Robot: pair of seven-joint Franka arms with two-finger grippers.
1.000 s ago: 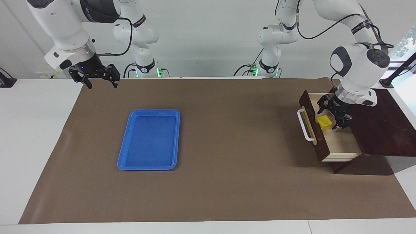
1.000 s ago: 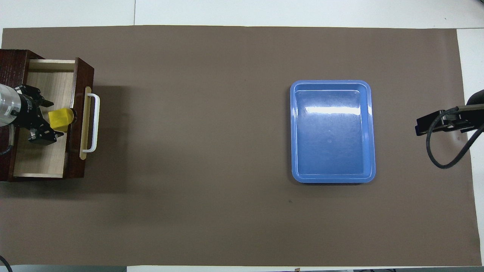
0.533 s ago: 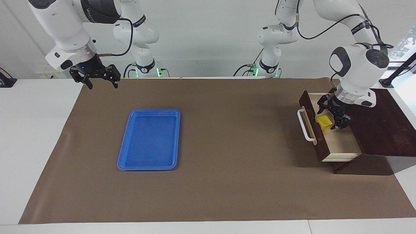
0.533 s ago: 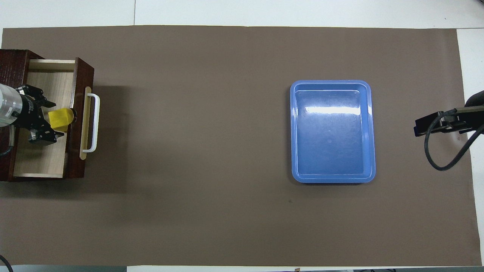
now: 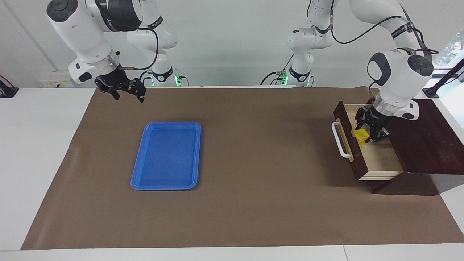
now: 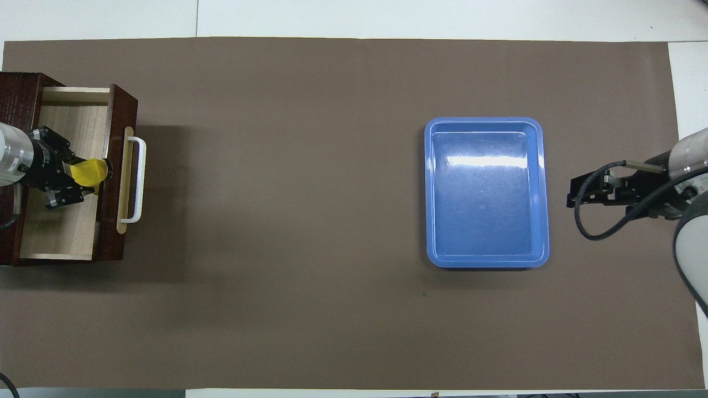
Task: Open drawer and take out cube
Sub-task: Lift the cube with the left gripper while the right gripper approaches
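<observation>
In the pale-wood drawer [image 5: 380, 159] — left claw [image 5: 363, 136] grips the blocky yellow cube [image 5: 360, 135].

A white table [image 5: 40, 152] fills the scene. A large brown mat [image 5: 253, 203] lies flat on it and covers most of its top, and the white surface shows at both ends and along the edges. In the overhead view a thin seam [image 6: 197, 19] crosses the white part above the mat. A plain white wall [image 5: 232, 47] stands at the robots' end of the table. At the left arm's end a bright, whitish patterned pane shows. The light is even and soft, and it makes only weak shadows on the mat.
</observation>
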